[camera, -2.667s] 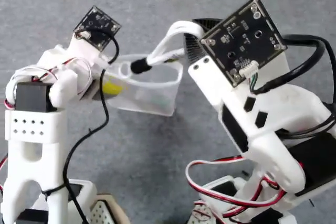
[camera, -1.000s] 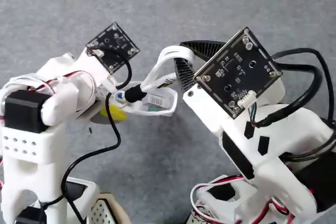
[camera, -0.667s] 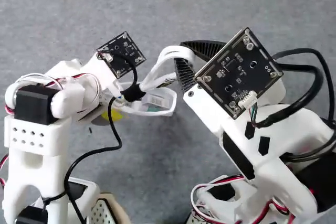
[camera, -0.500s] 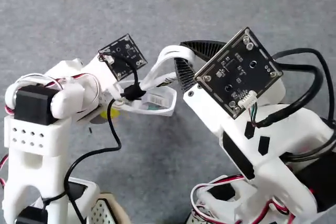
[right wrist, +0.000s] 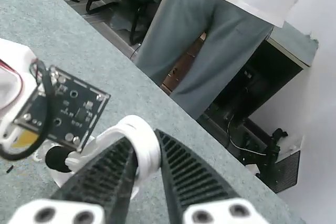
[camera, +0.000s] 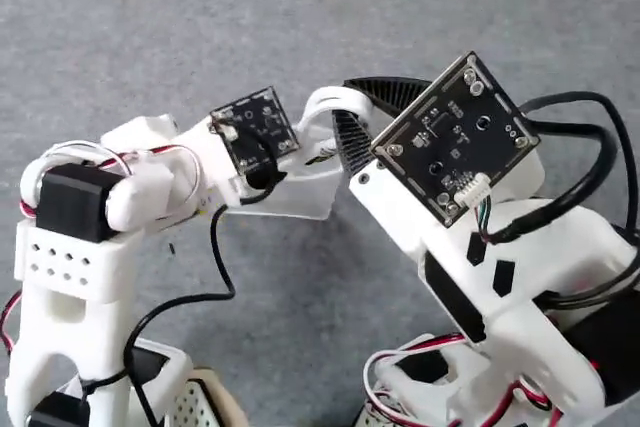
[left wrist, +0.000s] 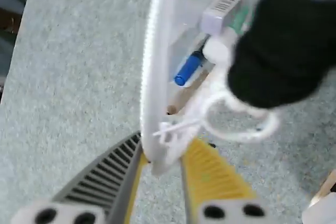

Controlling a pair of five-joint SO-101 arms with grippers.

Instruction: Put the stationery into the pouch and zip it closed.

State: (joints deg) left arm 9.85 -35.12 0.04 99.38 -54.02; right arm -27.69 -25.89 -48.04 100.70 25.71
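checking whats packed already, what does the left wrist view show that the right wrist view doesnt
Left wrist view: inside the clear pouch, a blue pen and a barcoded item, plus the zip teeth, with the left gripper shut on the pouch's edge. Right wrist view: the right gripper shut on the white strap, and the left arm's camera board beyond it. Both: the grey table and what looks like the strap's black end piece.

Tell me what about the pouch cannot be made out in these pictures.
High view: the left arm's camera board covers most of the pouch.
Left wrist view: a blurred black part hides some stationery beside the blue pen; the zip runs off the edge.
Right wrist view: the right gripper hides where the white cord leads.
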